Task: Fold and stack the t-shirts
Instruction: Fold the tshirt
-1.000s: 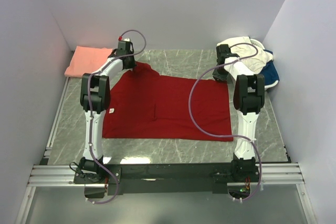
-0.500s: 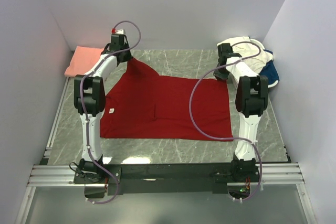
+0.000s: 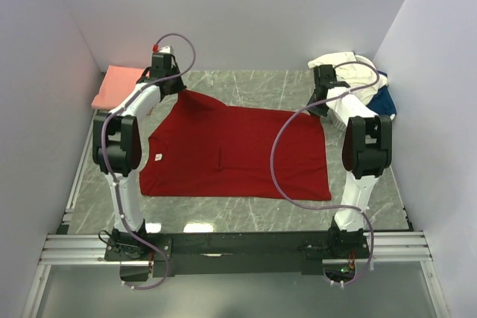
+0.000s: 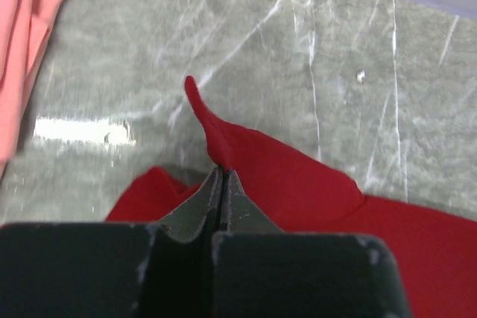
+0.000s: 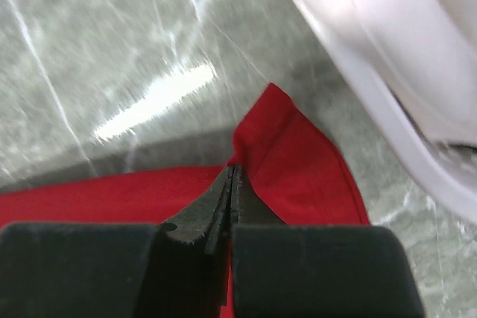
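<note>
Deep red cotton t-shirt (image 3: 235, 154) pinched at both far corners, partly folded.

Top view: the shirt lies flat mid-table on the grey marble-patterned tabletop (image 3: 246, 217). Its far-left corner is gripped by the left gripper (image 3: 181, 88) and its far-right corner by the right gripper (image 3: 319, 108), probably to keep the cloth taut for folding. A folded salmon pink tee (image 3: 118, 85) lies at the far-left table corner and a cream-white and blue heap of tees (image 3: 354, 76) at the far-right; plain pale walls enclose it. Left wrist view: the fingers are clamped on a raised red peak. Right wrist view: the fingers are clamped on a red hem fold, near a white plastic basket (image 5: 425, 165).
</note>
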`<state>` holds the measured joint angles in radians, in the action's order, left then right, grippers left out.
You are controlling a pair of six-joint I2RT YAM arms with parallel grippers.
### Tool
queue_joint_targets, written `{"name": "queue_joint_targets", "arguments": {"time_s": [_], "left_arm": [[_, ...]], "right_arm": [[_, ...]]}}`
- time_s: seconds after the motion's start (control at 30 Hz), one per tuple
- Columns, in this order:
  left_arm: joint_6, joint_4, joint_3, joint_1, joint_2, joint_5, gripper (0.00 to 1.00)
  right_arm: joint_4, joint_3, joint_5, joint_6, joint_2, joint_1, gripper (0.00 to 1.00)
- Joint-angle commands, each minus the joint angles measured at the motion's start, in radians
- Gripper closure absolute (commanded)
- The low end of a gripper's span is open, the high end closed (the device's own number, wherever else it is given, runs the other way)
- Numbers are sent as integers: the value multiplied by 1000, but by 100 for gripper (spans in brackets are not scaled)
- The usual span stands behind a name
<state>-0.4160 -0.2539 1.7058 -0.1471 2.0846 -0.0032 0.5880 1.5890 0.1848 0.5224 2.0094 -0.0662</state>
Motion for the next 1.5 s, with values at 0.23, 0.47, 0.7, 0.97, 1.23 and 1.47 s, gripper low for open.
{"name": "queue_joint_targets", "arguments": {"time_s": [0.23, 0.47, 0.7, 0.97, 1.23, 1.47], "left_arm": [[-203, 41, -310, 1, -329, 6, 100], [-328, 53, -619, 0, -575, -27, 100], [-374, 51, -860, 0, -787, -29, 100], [-376, 8, -931, 0, -919, -46, 100], [-369, -28, -945, 4, -977, -76, 100], [-363, -74, -954, 12, -1000, -92, 100]], "right_arm": [[-94, -194, -8, 24, -222, -20, 100], [-155, -391, -22, 62, -377, -30, 100], [-226, -581, -70, 94, -514, -29, 100], [-263, -707, -120, 110, -610, -29, 100], [-261, -750, -113, 110, -649, -26, 100], [-243, -770, -94, 100, -681, -6, 100]]}}
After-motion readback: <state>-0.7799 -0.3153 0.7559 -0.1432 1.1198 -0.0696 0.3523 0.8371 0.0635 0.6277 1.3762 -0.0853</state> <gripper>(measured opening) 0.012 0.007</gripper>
